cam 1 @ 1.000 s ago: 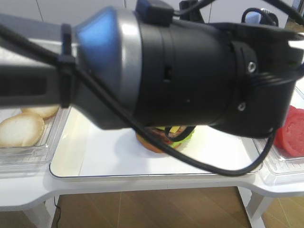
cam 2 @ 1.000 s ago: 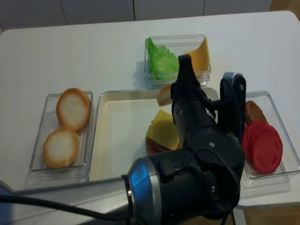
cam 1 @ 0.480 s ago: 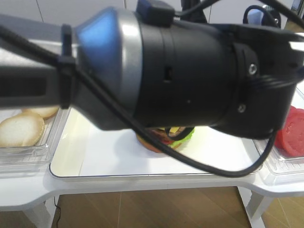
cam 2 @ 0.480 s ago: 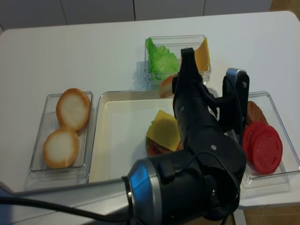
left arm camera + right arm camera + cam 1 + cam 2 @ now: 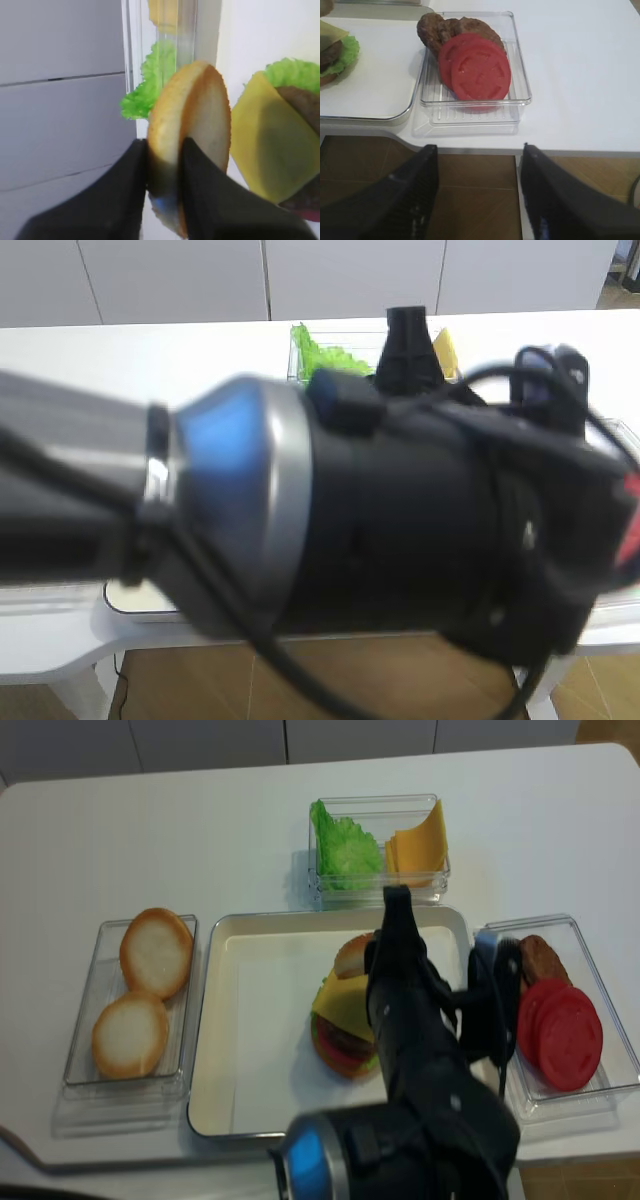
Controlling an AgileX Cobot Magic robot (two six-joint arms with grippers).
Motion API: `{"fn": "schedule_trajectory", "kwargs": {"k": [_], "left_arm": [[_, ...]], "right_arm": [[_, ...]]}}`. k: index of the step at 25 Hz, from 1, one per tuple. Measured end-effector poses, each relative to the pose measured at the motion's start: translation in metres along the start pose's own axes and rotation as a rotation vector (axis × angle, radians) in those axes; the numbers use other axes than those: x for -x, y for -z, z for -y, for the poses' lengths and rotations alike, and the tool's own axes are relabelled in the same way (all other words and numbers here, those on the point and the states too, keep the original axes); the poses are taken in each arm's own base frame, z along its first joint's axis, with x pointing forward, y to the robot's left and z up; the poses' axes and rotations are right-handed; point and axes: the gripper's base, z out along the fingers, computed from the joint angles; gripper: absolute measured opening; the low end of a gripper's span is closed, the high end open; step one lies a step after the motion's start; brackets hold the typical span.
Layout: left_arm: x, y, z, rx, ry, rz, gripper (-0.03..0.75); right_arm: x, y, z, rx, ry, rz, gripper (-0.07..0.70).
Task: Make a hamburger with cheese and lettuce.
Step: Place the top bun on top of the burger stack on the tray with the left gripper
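Note:
The hamburger stack [image 5: 343, 1038] stands on the cream tray [image 5: 262, 1020]: bun base, tomato, patty, the lettuce leaf [image 5: 290, 72] and the cheese square [image 5: 345, 1003] on top. My left gripper [image 5: 165, 167] is shut on a bun top [image 5: 353, 956], holding it on edge just behind the stack and next to the cheese [image 5: 257, 155]. My right gripper [image 5: 479, 150] is open and empty, out past the table's front edge over the floor. The hamburger shows at the left edge of the right wrist view [image 5: 332, 55].
A clear tub with a lettuce bunch [image 5: 343, 848] and cheese slices [image 5: 422, 842] stands behind the tray. Two pale bun halves [image 5: 130, 1032] lie in a left tub. Tomato slices [image 5: 480, 67] and patties [image 5: 445, 27] fill the right tub. The left arm [image 5: 380, 540] blocks most of the exterior high view.
My left gripper has carried the bun top from near the lettuce tub toward the stack. The left arm has swung and now covers the stack in the exterior high view.

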Motion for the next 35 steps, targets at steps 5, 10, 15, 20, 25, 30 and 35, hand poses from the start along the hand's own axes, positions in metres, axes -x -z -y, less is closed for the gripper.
{"fn": "schedule_trajectory", "kwargs": {"k": [5, 10, 15, 20, 25, 30, 35], "left_arm": [[0.006, 0.011, 0.007, 0.059, -0.025, 0.061, 0.151], [0.007, 0.012, 0.010, 0.072, -0.030, 0.075, 0.151], [0.007, 0.012, 0.009, 0.080, -0.019, 0.080, 0.151], [0.003, 0.006, 0.011, 0.056, -0.020, 0.052, 0.151], [-0.008, 0.001, 0.010, 0.072, -0.073, 0.037, 0.151], [-0.017, -0.004, 0.000, 0.114, -0.102, 0.028, 0.151], [-0.023, -0.010, 0.003, 0.100, -0.065, 0.011, 0.151]], "right_arm": [[0.000, 0.000, 0.000, 0.000, 0.000, 0.000, 0.399], [0.000, 0.000, 0.000, 0.000, 0.000, 0.000, 0.399], [0.000, 0.000, 0.000, 0.000, 0.000, 0.000, 0.399], [0.000, 0.000, 0.000, 0.000, 0.000, 0.000, 0.399], [0.000, 0.000, 0.000, 0.000, 0.000, 0.000, 0.399], [0.000, 0.000, 0.000, 0.000, 0.000, 0.000, 0.399], [0.000, 0.000, 0.000, 0.000, 0.000, 0.000, 0.399]]}}
